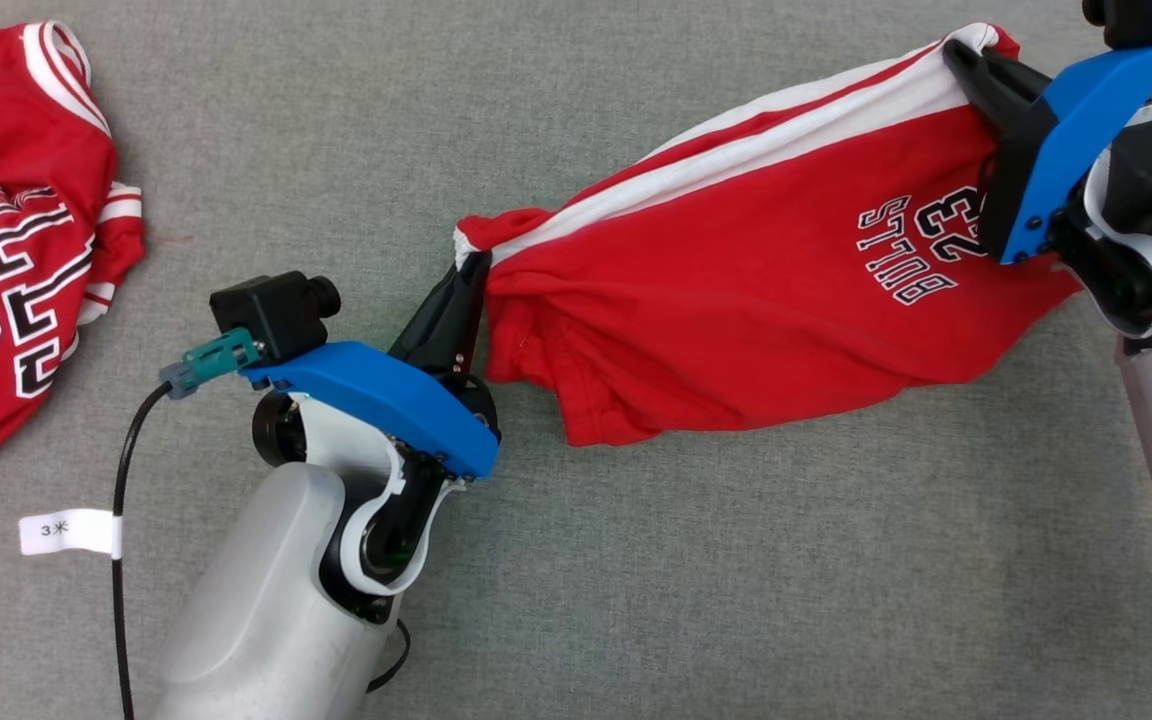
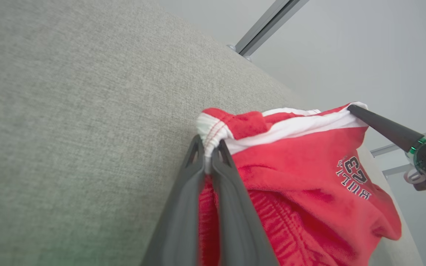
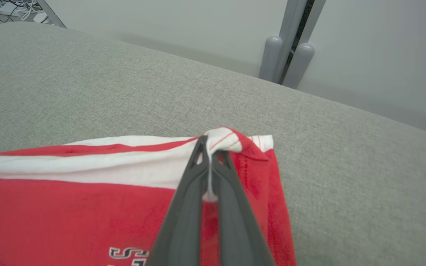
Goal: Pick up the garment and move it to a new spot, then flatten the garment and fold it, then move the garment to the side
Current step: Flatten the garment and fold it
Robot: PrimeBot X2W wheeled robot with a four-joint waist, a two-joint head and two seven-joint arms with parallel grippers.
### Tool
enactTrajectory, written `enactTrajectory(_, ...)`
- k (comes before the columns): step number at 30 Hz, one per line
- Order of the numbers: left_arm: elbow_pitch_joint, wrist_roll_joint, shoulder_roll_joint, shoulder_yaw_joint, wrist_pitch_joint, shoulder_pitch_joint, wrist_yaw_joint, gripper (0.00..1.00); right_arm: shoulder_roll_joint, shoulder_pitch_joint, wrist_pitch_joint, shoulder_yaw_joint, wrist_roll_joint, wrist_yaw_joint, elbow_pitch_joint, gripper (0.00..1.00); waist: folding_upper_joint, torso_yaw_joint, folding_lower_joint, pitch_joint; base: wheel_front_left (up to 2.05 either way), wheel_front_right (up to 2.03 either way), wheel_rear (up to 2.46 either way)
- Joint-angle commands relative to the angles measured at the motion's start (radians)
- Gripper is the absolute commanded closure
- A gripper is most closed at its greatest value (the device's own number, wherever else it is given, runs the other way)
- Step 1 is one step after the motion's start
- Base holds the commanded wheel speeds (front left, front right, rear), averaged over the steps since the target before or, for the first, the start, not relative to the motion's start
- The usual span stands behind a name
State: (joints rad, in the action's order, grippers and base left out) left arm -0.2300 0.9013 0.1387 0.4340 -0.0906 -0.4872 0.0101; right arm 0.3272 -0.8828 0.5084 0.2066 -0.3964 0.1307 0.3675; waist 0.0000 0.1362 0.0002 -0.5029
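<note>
**A:** How far along does this look?

**B:** Early, I'd judge. The garment (image 1: pixel 736 300) is lifted off the grey table (image 1: pixel 636 600) and strung by its white-striped edge between both grippers, well apart from the spare jersey (image 1: pixel 6 250) lying crumpled on the cloth. So the pick-up looks done. Setting it down at a new spot, flattening, folding and moving it aside all seem left to do.

**A:** Is it flat at all?

**B:** No. The striped edge is pulled taut, but the red cloth below it sags in loose folds. I cannot tell whether the lowest hem brushes the table.

**A:** And the arms?

**B:** The left gripper (image 1: pixel 474 265) is the one nearer the spare jersey. Its pale forearm slants up, with the wrist bent so the fingers point away from that jersey. The jaws are pinched closed on the garment's bunched corner. The right gripper (image 1: pixel 958 52) is at the end farthest from the spare jersey, with its fingers angled back toward it. Its jaws are clamped tight on the opposite corner of the striped edge.
</note>
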Motion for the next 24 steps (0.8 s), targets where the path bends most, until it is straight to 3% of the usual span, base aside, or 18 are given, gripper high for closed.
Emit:
enactTrajectory(1, -0.016, -0.006, -0.006, 0.004, 0.01, -0.024, -0.01, 1.0, -0.004, -0.026, -0.019, 0.009, 0.01, 0.0, 0.03, 1.0, 0.0, 0.01, -0.0002, -0.01, 0.0, 0.0, 0.0)
enactTrajectory(2, -0.023, -0.005, -0.01, 0.008, 0.014, -0.03, -0.014, 0.78, -0.004, -0.034, -0.033, 0.019, 0.008, 0.0, 0.043, 0.2, 0.0, 0.011, -0.0002, -0.012, 0.0, 0.0, 0.0)
enactTrajectory(3, -0.027, -0.001, -0.014, 0.012, 0.015, -0.035, -0.023, 0.36, -0.003, -0.045, -0.051, 0.025, 0.006, 0.0, 0.056, 0.0, 0.0, 0.012, -0.0002, -0.013, 0.0, 0.0, 0.0)
enactTrajectory(4, -0.033, 0.001, -0.018, 0.014, 0.017, -0.036, -0.027, 0.0, 0.0, -0.051, -0.069, 0.035, 0.004, 0.0, 0.068, 0.0, 0.0, 0.013, -0.0002, -0.013, 0.0, 0.0, 0.0)
enactTrajectory(12, -0.053, 0.008, -0.021, 0.009, 0.052, -0.005, -0.04, 0.0, 0.02, -0.07, -0.181, 0.079, -0.054, 0.0, 0.131, 0.0, 0.0, 0.014, -0.0002, 0.018, 0.0, 0.0, 0.0)
enactTrajectory(24, -0.076, -0.026, 0.024, -0.002, 0.165, 0.115, -0.049, 0.0, 0.064, 0.066, -0.186, 0.056, -0.145, 0.0, 0.15, 0.0, 0.0, 0.007, -0.0002, 0.124, 0.0, 0.0, 0.0)
